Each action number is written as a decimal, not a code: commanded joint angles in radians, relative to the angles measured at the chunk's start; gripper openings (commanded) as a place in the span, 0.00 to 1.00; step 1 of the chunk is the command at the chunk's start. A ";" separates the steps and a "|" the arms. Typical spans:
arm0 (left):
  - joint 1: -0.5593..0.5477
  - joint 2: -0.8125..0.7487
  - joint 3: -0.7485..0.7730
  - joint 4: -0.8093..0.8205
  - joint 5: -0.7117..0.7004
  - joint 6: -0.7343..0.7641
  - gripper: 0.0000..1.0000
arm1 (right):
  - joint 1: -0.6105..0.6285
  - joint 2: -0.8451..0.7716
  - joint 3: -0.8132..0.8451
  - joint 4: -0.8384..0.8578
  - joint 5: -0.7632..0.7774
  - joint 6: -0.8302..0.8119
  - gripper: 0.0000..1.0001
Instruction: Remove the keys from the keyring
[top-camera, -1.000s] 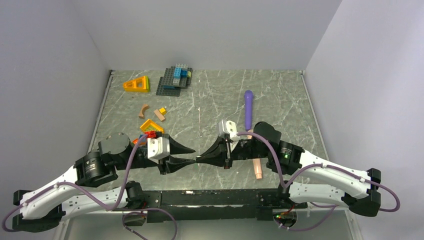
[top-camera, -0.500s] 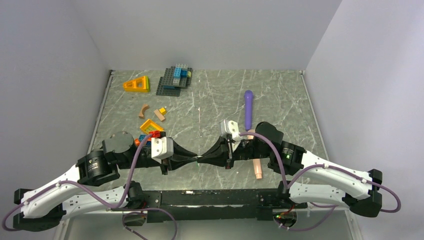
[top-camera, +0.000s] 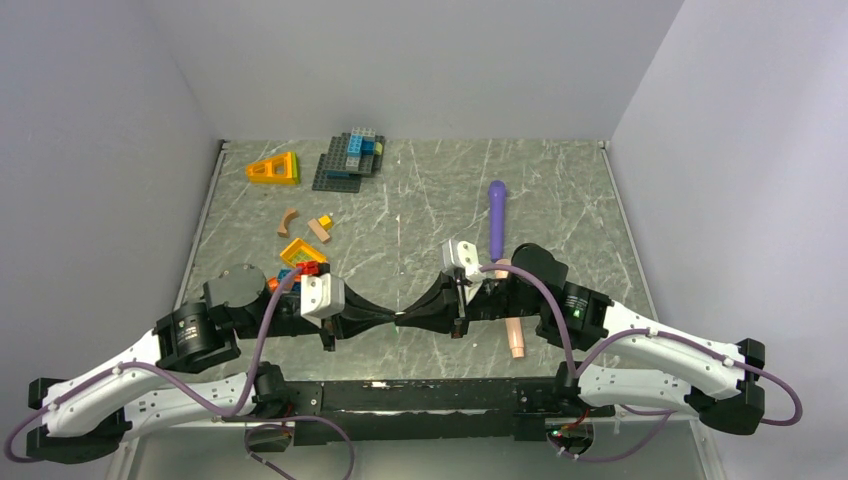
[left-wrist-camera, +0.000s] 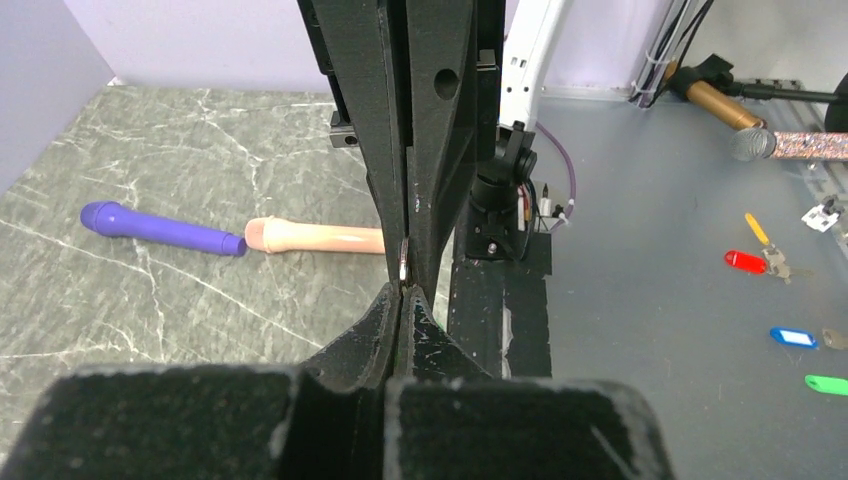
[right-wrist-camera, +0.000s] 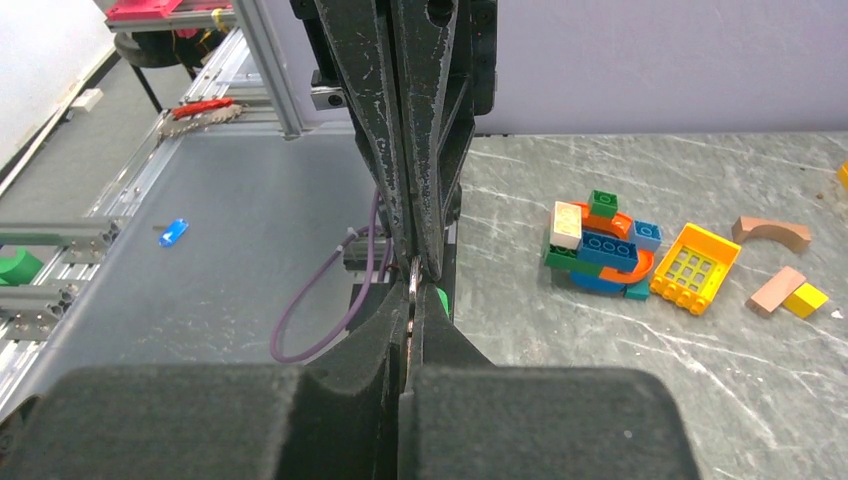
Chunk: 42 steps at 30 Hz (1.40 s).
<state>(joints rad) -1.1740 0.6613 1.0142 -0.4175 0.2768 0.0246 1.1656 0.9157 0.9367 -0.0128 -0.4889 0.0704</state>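
My two grippers meet tip to tip high above the table's near middle. The left gripper (top-camera: 389, 322) is shut on a thin metal keyring (left-wrist-camera: 403, 262), seen edge-on at its fingertips. The right gripper (top-camera: 402, 320) is shut too. The keyring (right-wrist-camera: 412, 278) pokes out of its tips, and a brass-coloured sliver, seemingly the brass key, shows between its pads. The green key head (right-wrist-camera: 441, 300) peeks out beside the right fingertip and is a green speck in the top view (top-camera: 397, 322). Most of both keys is hidden by the fingers.
A purple stick (top-camera: 497, 213) and a beige stick (top-camera: 516, 340) lie right of the grippers. A brick cluster (top-camera: 300, 258) lies by the left wrist. Loose bricks (top-camera: 319, 228), an orange wedge (top-camera: 273, 168) and a grey baseplate (top-camera: 336, 175) lie at the back left.
One second ago my left gripper was open beside the right gripper's tip. It has closed on the keyring and moved slightly right. The right arm has barely moved.
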 joint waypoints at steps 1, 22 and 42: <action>0.002 -0.014 -0.035 0.112 -0.008 -0.061 0.00 | 0.006 -0.020 0.002 0.123 -0.023 0.005 0.00; 0.002 -0.110 -0.210 0.393 -0.122 -0.218 0.00 | 0.006 -0.056 -0.056 0.351 0.031 0.072 0.00; 0.002 -0.163 -0.350 0.693 -0.241 -0.288 0.00 | 0.006 -0.058 -0.185 0.725 0.149 0.160 0.00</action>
<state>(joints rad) -1.1744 0.4953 0.6773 0.2119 0.0998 -0.2493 1.1652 0.8795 0.7456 0.4911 -0.3630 0.2073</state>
